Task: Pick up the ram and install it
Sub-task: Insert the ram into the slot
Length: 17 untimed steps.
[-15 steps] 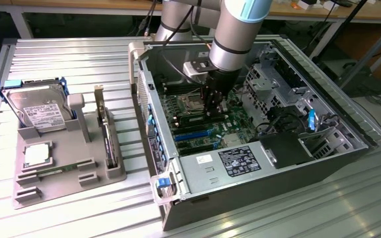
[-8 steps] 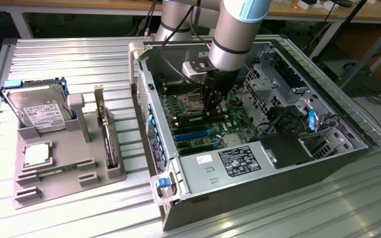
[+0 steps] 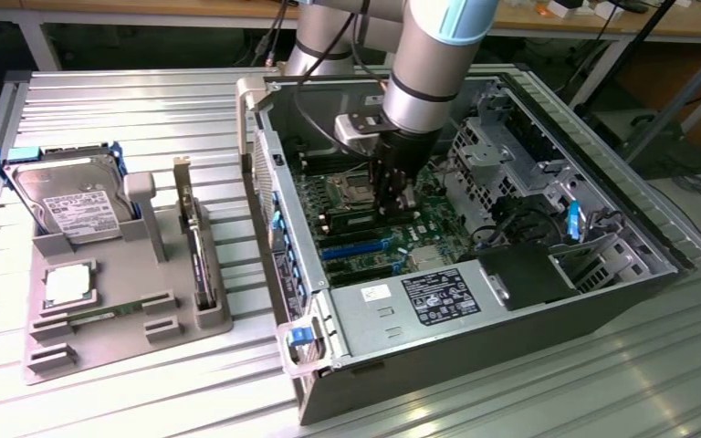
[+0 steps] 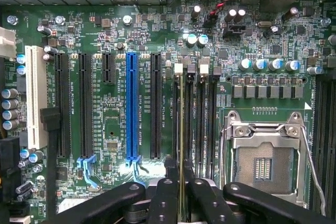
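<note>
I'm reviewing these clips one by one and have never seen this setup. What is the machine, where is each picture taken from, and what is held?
It is one robot arm reaching into an open computer case on a metal table. The exterior view looks from off the arm; the wrist view looks from the wrist onto the motherboard. The gripper is shut on the ram, seen edge-on along a slot beside the empty socket. A grey tray beside the case holds a hard drive, a processor and a card.

Hard drive point(image 3: 68, 203), processor point(image 3: 68, 285), grey tray point(image 3: 113, 351)
</note>
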Available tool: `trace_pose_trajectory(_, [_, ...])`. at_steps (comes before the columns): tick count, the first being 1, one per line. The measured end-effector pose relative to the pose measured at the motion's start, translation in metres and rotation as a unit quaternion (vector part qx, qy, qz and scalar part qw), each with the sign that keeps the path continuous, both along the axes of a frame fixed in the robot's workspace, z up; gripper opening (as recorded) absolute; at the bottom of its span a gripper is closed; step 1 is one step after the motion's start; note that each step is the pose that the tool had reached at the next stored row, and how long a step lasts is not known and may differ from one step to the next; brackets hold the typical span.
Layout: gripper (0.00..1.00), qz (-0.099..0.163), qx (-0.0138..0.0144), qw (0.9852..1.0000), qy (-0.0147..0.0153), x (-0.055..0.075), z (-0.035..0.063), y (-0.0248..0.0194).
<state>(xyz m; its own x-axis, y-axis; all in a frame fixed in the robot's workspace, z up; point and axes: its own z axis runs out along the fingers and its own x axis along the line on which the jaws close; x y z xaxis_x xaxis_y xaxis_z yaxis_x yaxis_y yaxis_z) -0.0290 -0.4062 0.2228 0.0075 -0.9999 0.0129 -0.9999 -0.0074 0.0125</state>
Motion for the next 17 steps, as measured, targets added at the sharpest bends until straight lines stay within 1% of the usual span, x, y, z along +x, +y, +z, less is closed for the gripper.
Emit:
trace_pose_trajectory(2, [0.14, 0.000, -0.0010, 1.0000, 0.0000, 0.0000, -0.0028, 0.0000])
trace_pose_trajectory(3, [0.14, 0.000, -0.0020, 1.0000, 0.0000, 0.0000, -0.0037, 0.0000])
trace_pose_trajectory(10, [0.15, 0.000, -0.0024, 1.0000, 0.0001, 0.0000, -0.0040, 0.0000])
trace_pose_trajectory(12, [0.28, 0.000, -0.0024, 1.0000, 0.0001, 0.0000, -0.0040, 0.0000])
trace_pose_trajectory(17, [0.28, 0.000, -0.0027, 1.0000, 0.0007, 0.0002, 0.0000, 0.0000])
